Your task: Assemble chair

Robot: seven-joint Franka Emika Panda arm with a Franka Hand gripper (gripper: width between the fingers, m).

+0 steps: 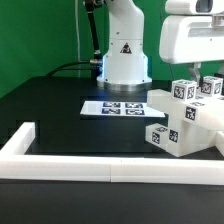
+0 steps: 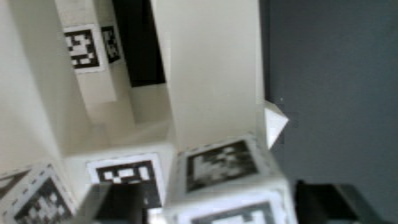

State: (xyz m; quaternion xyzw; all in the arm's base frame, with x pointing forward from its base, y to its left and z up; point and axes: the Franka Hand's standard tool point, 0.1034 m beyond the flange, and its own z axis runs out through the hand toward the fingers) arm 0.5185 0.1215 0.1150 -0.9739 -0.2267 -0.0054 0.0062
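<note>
Black worktop carries our chair (image 1: pixel 185 118) at its corner near the border rail (image 1: pixel 110 167). Our gripper (image 2: pixel 199 205) is closing around a tagged post (image 2: pixel 222 175); an off-centre hold could twist it askew.

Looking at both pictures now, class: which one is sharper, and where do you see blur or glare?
Exterior view: fairly sharp, evenly lit, the white border rail bright against the dark table. Wrist view: soft and blurred, the chair parts too close, their tag markers smeared, white faces washed out.
</note>
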